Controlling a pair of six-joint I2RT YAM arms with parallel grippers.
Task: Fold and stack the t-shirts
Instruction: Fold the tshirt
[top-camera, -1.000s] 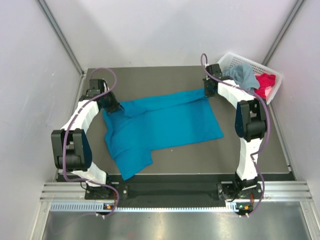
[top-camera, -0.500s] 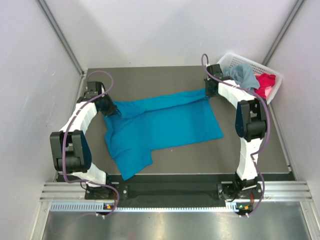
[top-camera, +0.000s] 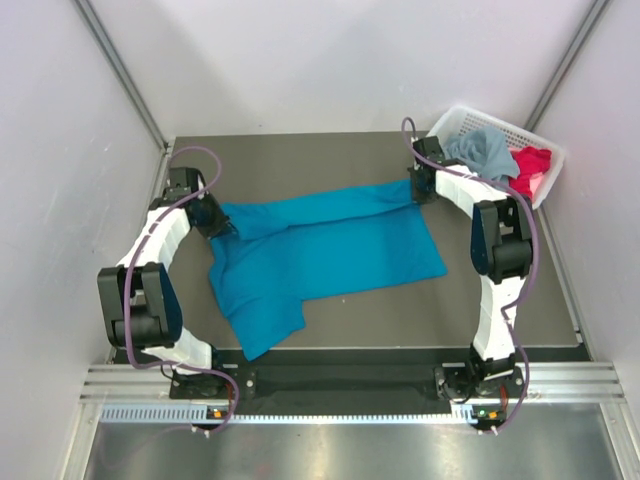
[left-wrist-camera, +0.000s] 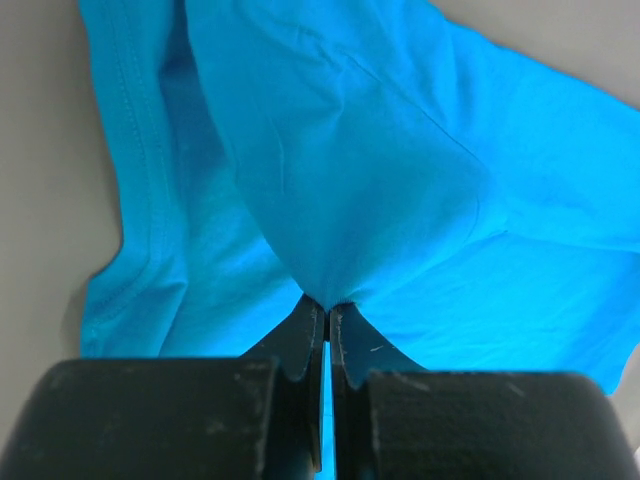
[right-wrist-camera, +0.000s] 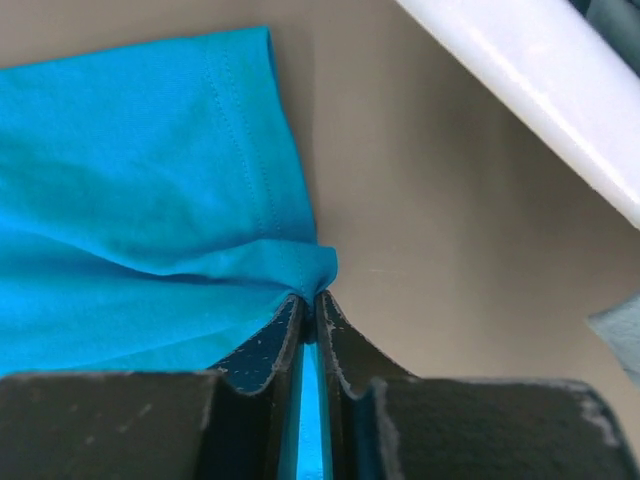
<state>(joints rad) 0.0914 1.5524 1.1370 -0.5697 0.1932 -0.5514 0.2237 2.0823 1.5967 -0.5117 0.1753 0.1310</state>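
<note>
- We see the teal-blue t-shirt (top-camera: 330, 250) spread on the dark table (top-camera: 300, 160), its far edge stretched between both arms.
- The left gripper (left-wrist-camera: 327, 312) is clamped on a pinch of cloth at the shirt's left end.
- The right gripper (right-wrist-camera: 310, 300) pinches the hemmed right corner, near the white basket (right-wrist-camera: 530, 95).
- We find a grey-blue t-shirt (top-camera: 490, 150) and a red-pink t-shirt (top-camera: 532, 165) lying in the basket.

Beyond the teal t-shirt (top-camera: 320, 245), bare table (top-camera: 300, 165) gives open passage; the white basket (top-camera: 520, 128) blocks the far right of it.
</note>
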